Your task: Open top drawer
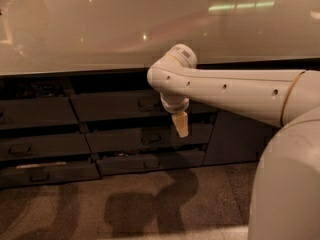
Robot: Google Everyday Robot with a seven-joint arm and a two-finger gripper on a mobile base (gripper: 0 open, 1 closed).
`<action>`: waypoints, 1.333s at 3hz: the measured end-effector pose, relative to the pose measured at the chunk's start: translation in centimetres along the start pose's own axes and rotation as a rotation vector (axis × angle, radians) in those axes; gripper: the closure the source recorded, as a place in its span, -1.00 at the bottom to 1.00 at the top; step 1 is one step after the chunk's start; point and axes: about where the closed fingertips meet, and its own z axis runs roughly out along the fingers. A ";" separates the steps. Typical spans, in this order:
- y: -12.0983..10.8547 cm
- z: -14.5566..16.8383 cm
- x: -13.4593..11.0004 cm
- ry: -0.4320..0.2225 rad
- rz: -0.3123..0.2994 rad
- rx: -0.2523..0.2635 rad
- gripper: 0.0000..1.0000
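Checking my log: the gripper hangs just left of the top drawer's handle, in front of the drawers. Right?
Not quite. The camera view shows the gripper just right of the handle on the top drawer, not left; it does hang in front of the drawers.

arm: cream, rounded, dark holes | end effector: tan, under wrist
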 end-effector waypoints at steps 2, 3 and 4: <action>0.6 0.0 0.2 -0.230 0.022 0.021 -1.00; 0.6 0.0 0.2 -0.230 0.022 0.021 -1.00; 0.3 0.9 0.7 -0.231 0.053 -0.013 -1.00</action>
